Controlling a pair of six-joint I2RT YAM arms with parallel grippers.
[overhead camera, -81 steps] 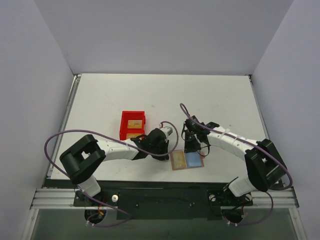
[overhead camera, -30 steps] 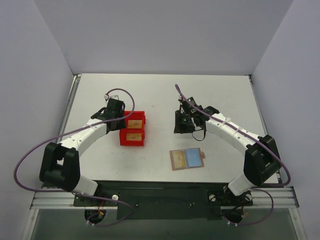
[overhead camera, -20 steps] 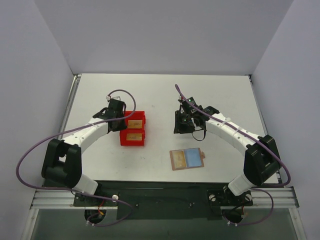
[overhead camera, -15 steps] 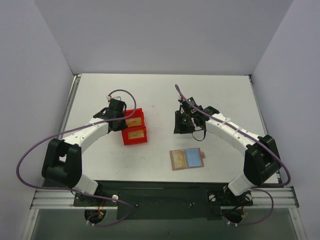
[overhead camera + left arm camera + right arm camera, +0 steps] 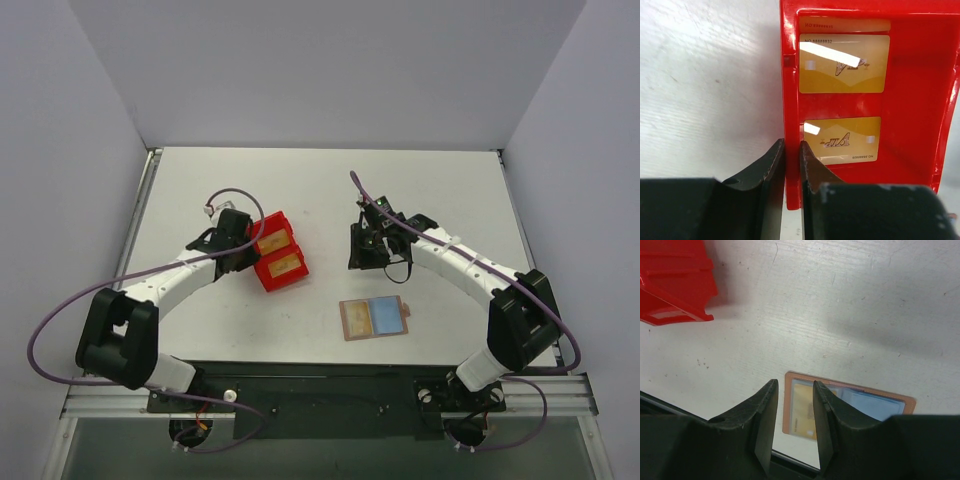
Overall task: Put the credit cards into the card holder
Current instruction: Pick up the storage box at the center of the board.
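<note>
Top view – table [image 5: 450,200]: pale matt surface, both arm bases at its near edge.
Top view – red bin [image 5: 279,253]: left of centre, turned askew to the table edges; two gold credit cards [image 5: 287,266] lie flat inside, one farther and one nearer.
Top view – left gripper [image 5: 250,250]: at the bin's left side; the claw is too small to read here.
Top view – card holder [image 5: 374,318]: open and flat by the near edge, right of centre, with the tan half on the left and the light blue half on the right; well apart from the bin.
Top view – right gripper [image 5: 364,250]: over bare table, farther back than the card holder and not touching it.
Left wrist view – left gripper [image 5: 792,145]: clamped on the bin's side wall, one finger outside over the table [image 5: 705,75], one inside.
Left wrist view – red bin [image 5: 920,100]: glossy floor and walls fill most of the frame.
Left wrist view – credit cards [image 5: 843,63]: two lie face up on the bin floor, the nearer one [image 5: 840,140] just beside the inner finger; a narrow strip of the farther one's reflection shows in the far wall.
Right wrist view – right gripper [image 5: 794,385]: fingers apart, nothing between them, above the table [image 5: 840,300].
Right wrist view – card holder [image 5: 870,406]: open below the fingers; a gold card [image 5: 801,415] sits in its tan half.
Right wrist view – red bin [image 5: 675,280]: one corner at upper left.
</note>
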